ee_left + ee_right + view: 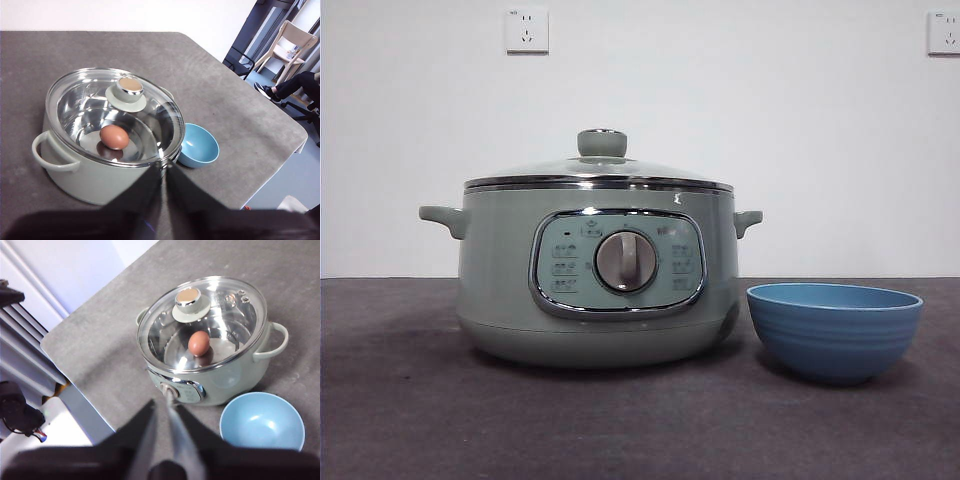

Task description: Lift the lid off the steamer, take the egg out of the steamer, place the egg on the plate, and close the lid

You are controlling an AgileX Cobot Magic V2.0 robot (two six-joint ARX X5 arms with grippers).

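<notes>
Front view: the steamer (595,285) stood on the grey table (410,410), the lid (598,170) seated on its rim.
Egg (114,137): lay inside, seen through the glass.
Plate (834,330): just beside the steamer, apparently not touching.
Left gripper (163,167): pressed together, above the table.
Right gripper (164,405): pressed together, holding nothing.

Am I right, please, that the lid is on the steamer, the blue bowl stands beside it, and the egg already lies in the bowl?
Not quite. The egg lies inside the steamer, under the glass lid, as both wrist views show. The bowl beside it holds nothing. The rest is right.
</notes>
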